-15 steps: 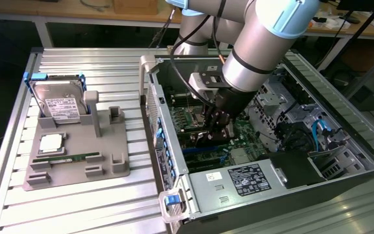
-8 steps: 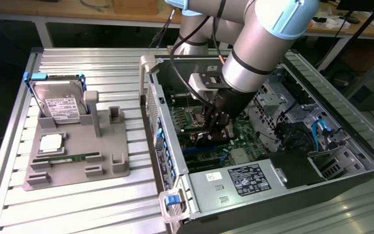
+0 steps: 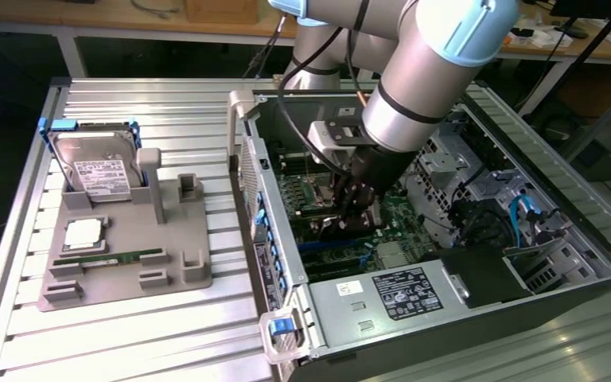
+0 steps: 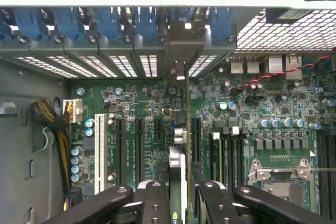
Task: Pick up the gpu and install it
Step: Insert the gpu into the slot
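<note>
- gpu [image 4: 178, 163]: thin flat black card, seen edge-on in the wrist view. Its silver bracket end points toward the perforated rear wall. It stands upright over the green motherboard [image 4: 136, 103], between the long black slots (can't tell if it's seated).
- gripper [image 4: 181, 190]: black bolted fingers [image 4: 156, 198] pinched narrow on the card, one on each side.
- arm [image 3: 422, 72]: smooth grey tube with pale blue caps, angled steeply down into the open metal case [image 3: 266, 199].
- Grey moulded tray [image 3: 125, 282] on the slatted aluminium table [image 3: 125, 342] holds a silver hard drive [image 3: 99, 171] and a green RAM stick [image 3: 109, 259].
</note>
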`<state>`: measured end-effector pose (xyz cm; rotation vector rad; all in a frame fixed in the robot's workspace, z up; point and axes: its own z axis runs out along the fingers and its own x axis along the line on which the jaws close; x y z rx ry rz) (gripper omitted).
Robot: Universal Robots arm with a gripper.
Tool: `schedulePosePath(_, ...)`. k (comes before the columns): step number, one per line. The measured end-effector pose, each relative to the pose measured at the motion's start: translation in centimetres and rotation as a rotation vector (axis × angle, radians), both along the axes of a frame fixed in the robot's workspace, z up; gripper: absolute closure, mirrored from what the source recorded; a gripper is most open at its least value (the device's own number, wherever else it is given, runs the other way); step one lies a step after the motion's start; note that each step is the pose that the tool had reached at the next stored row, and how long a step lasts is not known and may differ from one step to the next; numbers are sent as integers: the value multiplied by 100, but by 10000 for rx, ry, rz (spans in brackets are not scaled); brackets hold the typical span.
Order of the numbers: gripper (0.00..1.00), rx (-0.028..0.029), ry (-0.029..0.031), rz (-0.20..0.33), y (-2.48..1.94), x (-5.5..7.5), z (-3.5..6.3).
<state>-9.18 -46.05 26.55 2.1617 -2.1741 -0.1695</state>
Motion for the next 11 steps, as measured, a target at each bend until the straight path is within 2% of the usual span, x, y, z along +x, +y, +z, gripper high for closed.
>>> schedulePosePath(11, 73, 1, 1, -2, 0, -15, -2)
